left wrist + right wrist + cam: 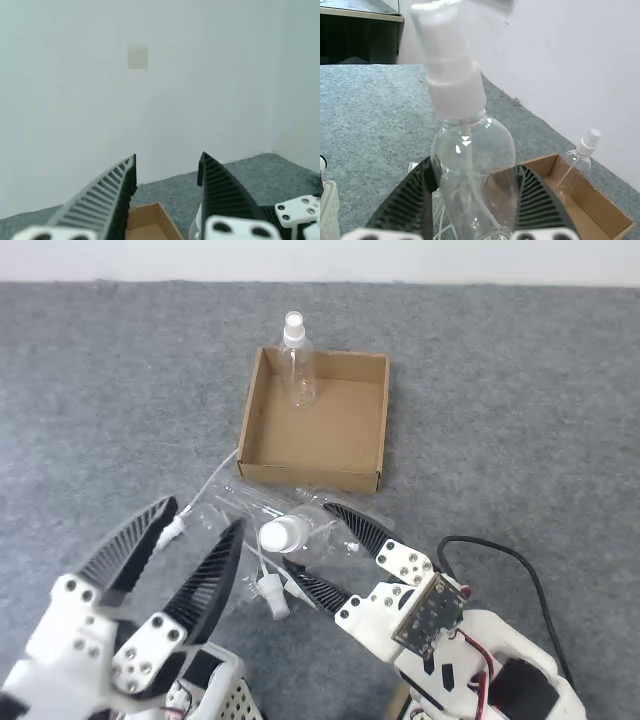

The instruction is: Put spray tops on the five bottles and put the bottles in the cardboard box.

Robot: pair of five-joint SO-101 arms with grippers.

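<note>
Clear plastic bottle with a white spray top (472, 165) is clenched in the right gripper (308, 537) near the brown cardboard box (310, 478), where one capped bottle (300, 380) already stands; the left gripper (205, 515) gapes empty above loose white spray tops (272, 595), so most work remains.

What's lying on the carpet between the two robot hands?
A loose white spray top with its thin tube lies between the open left hand and the right hand, which grips a bottle; the high view shows it.
</note>
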